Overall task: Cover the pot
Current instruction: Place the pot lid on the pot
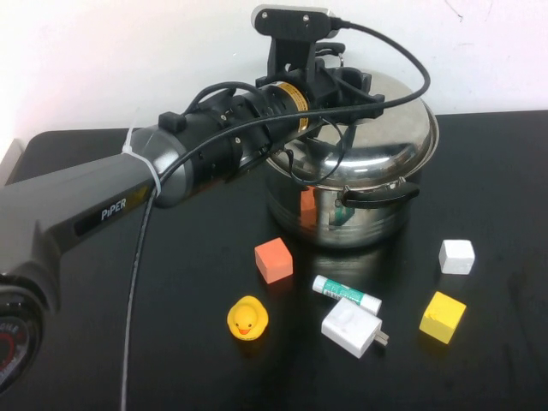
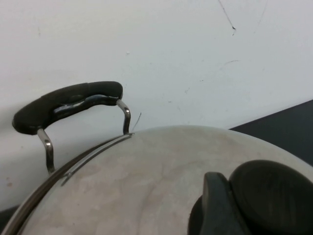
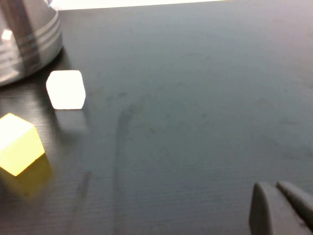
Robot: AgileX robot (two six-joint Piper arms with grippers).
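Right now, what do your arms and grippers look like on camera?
The left arm is black and grey, with white PiPER lettering, a gold ring near the wrist, a white zip tie and black cables looping to a grey-capped camera. The left gripper is black, over the pot lid. Only dark grey fingertips of the right gripper show, above the table.

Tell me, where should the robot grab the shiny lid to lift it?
Best by the black knob on the lid, coming straight down from above. The dome is smooth and slippery. The left gripper is over it; the right gripper sits away, low over the table.
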